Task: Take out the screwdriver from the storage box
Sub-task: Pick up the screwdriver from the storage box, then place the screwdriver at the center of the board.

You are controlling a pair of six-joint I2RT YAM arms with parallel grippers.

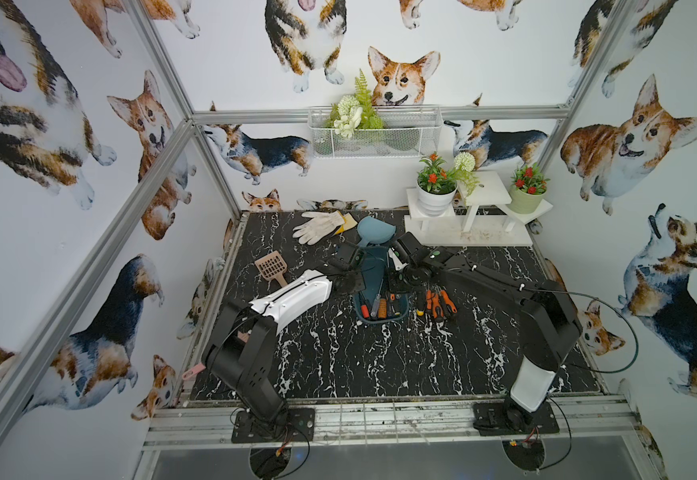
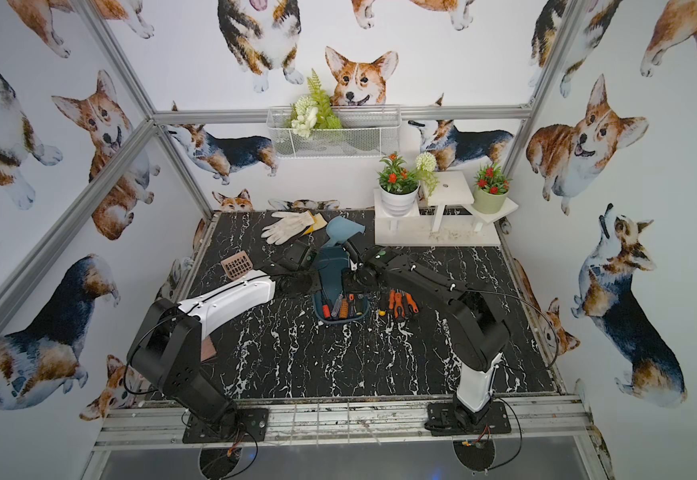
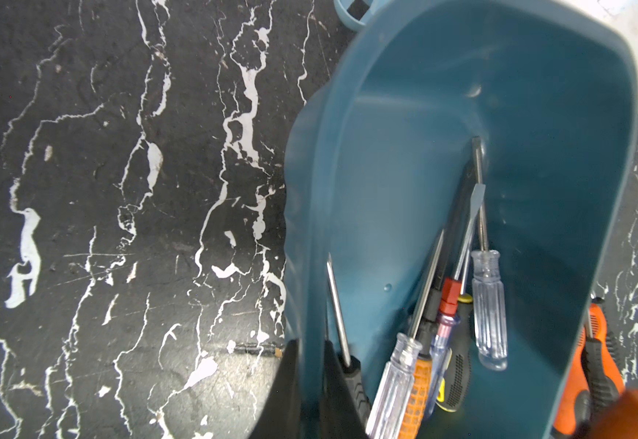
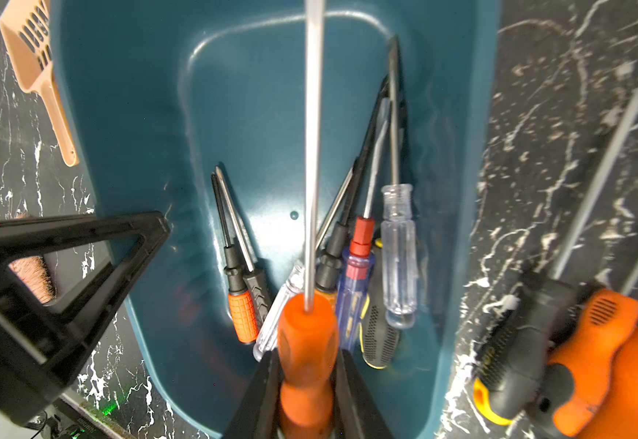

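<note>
Between right end effector (image 4: 307,357) jaws, pinches stiff, likely light screwdriver (image 4: 306,330) by its fat handle; in left end effector (image 3: 309,347), storage box (image 3: 385,171) wall.

1. You have a white work glove (image 1: 317,226) lying at the far edge of the black marbled desk (image 1: 338,353).
2. A light blue dustpan (image 1: 373,235) sits just beside the glove.
3. A tan slotted scoop (image 1: 272,268) lies toward the desk's left side.
4. A white wire basket (image 1: 380,141) holding fake flowers hangs on the back wall.
5. A white stand (image 1: 486,187) in the far right corner carries a white pot (image 1: 434,201) and a green pot (image 1: 525,201), both with red flowers.
</note>
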